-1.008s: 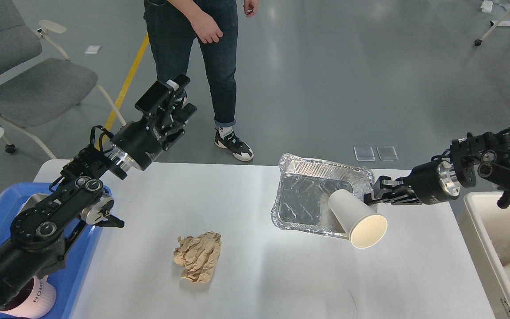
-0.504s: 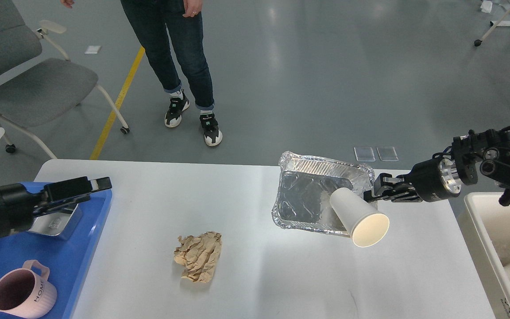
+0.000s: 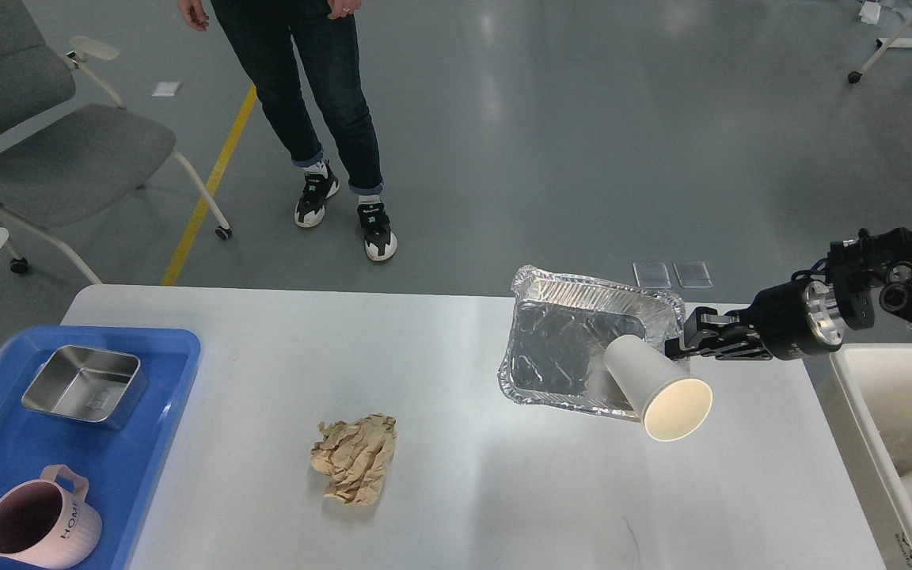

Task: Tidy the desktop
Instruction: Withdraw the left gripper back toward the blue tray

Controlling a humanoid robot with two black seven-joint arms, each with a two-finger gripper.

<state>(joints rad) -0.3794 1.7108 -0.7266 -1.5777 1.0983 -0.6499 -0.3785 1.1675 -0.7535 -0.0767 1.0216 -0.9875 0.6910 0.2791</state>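
Desktop (image 3: 464,491) below right claw (image 3: 682,347); claw clamps foil tray (image 3: 559,356) rim, paper cup (image 3: 658,388) inside.

Crinkled shiny foil tray (image 3: 575,348), matt paper cup (image 3: 656,385), crumpled brown paper (image 3: 355,457) on a smooth white counter (image 3: 440,475).

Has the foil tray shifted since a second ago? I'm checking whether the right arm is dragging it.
Yes. The foil tray has moved slightly right above the desktop, toward the cream bin; the crumpled paper stayed put.
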